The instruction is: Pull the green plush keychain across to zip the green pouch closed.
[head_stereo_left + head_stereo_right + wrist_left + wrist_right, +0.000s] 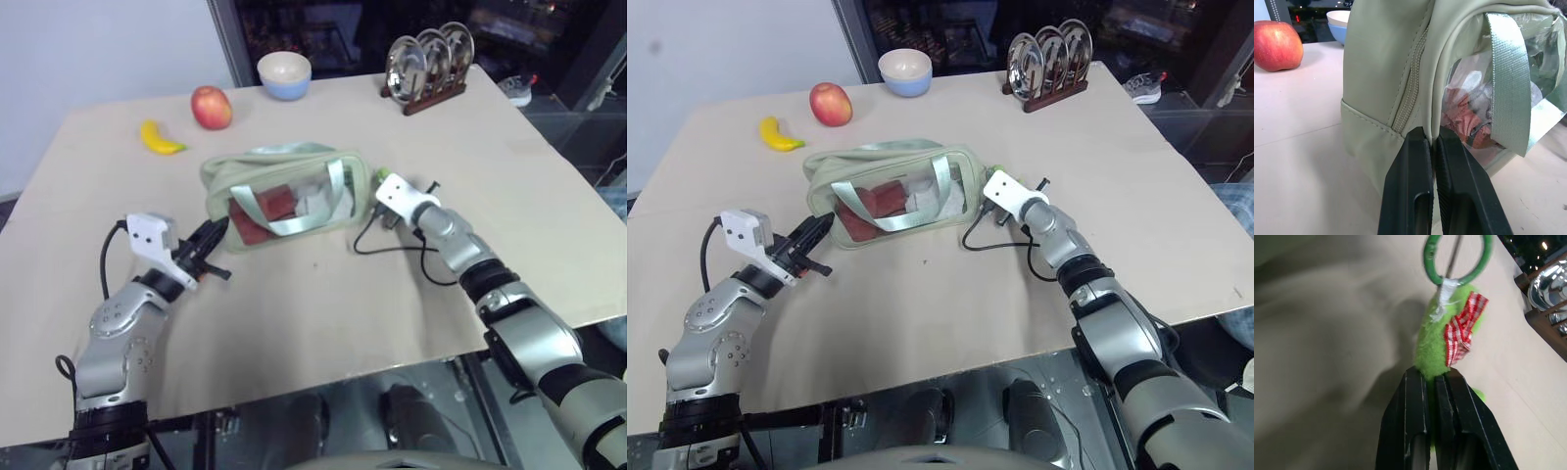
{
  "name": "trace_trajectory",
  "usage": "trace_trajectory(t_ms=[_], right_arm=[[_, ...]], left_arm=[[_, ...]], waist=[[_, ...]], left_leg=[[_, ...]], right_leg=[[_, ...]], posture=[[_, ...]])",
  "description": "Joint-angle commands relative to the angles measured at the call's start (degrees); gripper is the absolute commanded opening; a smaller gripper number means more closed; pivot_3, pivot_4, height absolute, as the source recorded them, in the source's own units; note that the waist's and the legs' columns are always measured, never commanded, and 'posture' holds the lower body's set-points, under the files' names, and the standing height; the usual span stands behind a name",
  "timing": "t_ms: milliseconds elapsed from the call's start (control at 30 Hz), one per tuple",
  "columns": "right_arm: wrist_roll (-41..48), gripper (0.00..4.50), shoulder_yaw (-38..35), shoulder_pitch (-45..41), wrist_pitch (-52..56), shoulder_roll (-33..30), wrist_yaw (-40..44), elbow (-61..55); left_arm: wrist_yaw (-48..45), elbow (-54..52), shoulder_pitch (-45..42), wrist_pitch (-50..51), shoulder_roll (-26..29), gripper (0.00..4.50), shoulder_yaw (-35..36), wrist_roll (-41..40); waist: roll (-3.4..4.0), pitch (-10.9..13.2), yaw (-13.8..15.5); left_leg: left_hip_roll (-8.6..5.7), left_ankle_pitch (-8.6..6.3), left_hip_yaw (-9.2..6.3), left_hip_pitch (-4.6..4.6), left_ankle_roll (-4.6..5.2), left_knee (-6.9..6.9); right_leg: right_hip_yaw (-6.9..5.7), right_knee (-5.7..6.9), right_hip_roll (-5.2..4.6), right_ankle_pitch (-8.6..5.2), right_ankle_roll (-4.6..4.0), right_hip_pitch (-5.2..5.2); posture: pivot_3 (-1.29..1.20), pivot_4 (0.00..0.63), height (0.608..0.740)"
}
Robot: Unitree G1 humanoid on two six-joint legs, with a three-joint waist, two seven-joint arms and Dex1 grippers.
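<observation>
**Two grippers at opposite ends of the pouch**

The green pouch lies on the tabletop between the two arms, its clear window panel turned toward the robot, a red item visible behind the panel and pale green strap handles crossing it. The left gripper meets the pouch at its left end; in the left wrist view its jaws are pressed together, and their tips pinch the fabric edge seam just beside the zipper track, which runs up the end panel directly beyond the jaws. The right gripper sits at the pouch's right end. In the right wrist view its jaws are closed on the green plush keychain, whose fuzzy lime body extends straight out from the jaw tips; a red-and-white checked ribbon lies on its side, and a green ring is attached at the end farthest from the jaws. In the head views a spot of the same lime green shows just beside the right wrist, against the pouch's right end.

Beyond the left jaws, past the pouch, lie an apple and a bowl; a banana rests near the apple. A rack of metal plates stands well beyond the right jaws at the far tabletop edge.
</observation>
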Motion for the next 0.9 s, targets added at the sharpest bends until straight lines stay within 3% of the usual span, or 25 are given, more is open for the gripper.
trace_trajectory(t_ms=[33,267,600,700,900], right_arm=[[-4.35,0.03,2.75,0.71,-0.59,-1.68,-2.12,7.17],[-15.99,0.03,13.6,-1.5,-6.25,-4.36,-4.41,10.25],[-24.1,0.03,20.67,-3.52,-12.11,-6.92,-6.19,9.94],[-22.59,0.03,18.94,-3.57,-12.95,-7.44,-5.74,9.63],[-10.09,0.03,6.03,-0.95,-10.69,-9.09,-0.02,-1.19]], left_arm=[[2.54,0.47,0.93,0.11,1.11,0.0,4.74,0.1],[2.92,0.34,0.79,0.35,0.95,0.0,4.72,0.03],[2.84,0.64,-0.41,0.25,0.83,0.0,3.95,0.17],[2.52,0.77,-0.78,0.2,0.83,0.0,3.64,0.07],[-2.02,-0.71,-0.81,-1.43,1.81,0.0,0.96,0.7]], waist=[[-0.07,-0.07,-0.03],[-0.18,-0.27,0.15],[-0.46,-0.58,0.73],[-0.46,-0.58,0.91],[-0.37,-0.49,1.22]], left_leg=[[0.01,0.0,0.01,0.03,0.0,0.0],[0.03,0.0,-0.01,0.04,0.0,0.01],[-0.09,0.0,-0.26,0.12,0.0,0.02],[-0.09,0.0,-0.31,0.11,-0.01,0.02],[-0.11,0.0,-0.39,-0.01,-0.01,0.01]], right_leg=[[0.02,0.0,0.02,0.0,0.0,0.02],[0.01,0.0,0.03,0.0,0.0,0.03],[-0.27,-0.08,-0.1,0.0,-0.01,0.3],[-0.31,-0.09,-0.1,0.0,-0.01,0.31],[-0.39,-0.17,-0.16,-0.01,-0.01,0.28]], posture=[[0.0,0.15,0.74],[0.0,0.15,0.74],[0.0,0.15,0.74],[0.0,0.15,0.74],[0.0,0.15,0.74]])
